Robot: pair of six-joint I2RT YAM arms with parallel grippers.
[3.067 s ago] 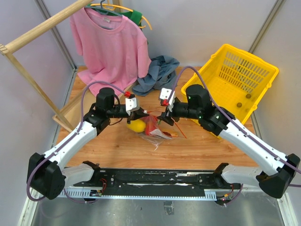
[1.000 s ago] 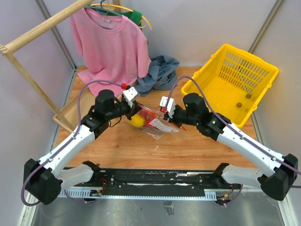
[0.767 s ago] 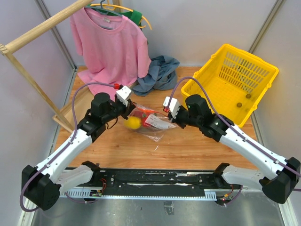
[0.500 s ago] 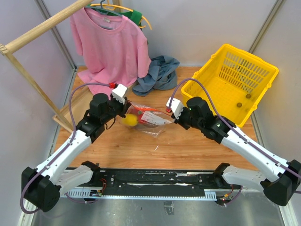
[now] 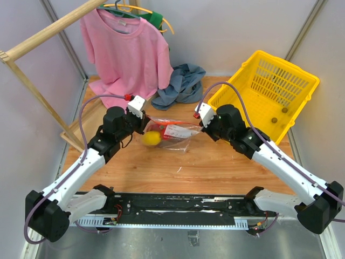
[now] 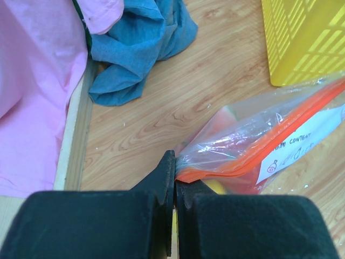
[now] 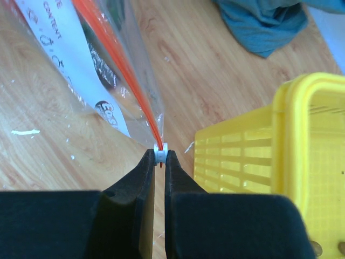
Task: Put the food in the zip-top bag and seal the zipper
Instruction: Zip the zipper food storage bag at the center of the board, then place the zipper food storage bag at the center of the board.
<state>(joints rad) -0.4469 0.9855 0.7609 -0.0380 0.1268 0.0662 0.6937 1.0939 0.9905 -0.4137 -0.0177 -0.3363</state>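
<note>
While the bag [image 5: 171, 131] is held stretched between both arms above the table [image 5: 215, 167], the top view shows the left gripper [image 5: 145, 123] at its left corner and the right gripper [image 5: 201, 122] at its right end. A yellow fruit [image 5: 152, 138] and red pieces sag inside the film, so the food is judged loaded. Whether the bag's underside touches the table cannot be told. The basket [image 5: 262, 54] stands just beside the right gripper. A blue cloth [image 5: 180, 86] and pink shirt [image 5: 126, 54] lie behind, apart from the bag.

Left wrist view: the left gripper [image 6: 174, 172] is pinched closed on the bag corner where the zipper [image 6: 237, 168] begins. This anchor pulls the strip straight and taut. The label [image 6: 307, 140] faces the camera, and the basket wall sits beyond the bag.

Right wrist view: the right gripper [image 7: 160, 156] is closed on the white slider [image 7: 160, 147], which sits at the end of the zipper [image 7: 116, 59]. Sealing is judged at or near completion, but whether the track is fully mated cannot be told. The basket [image 7: 291, 140] is near, limiting further travel that way.
</note>
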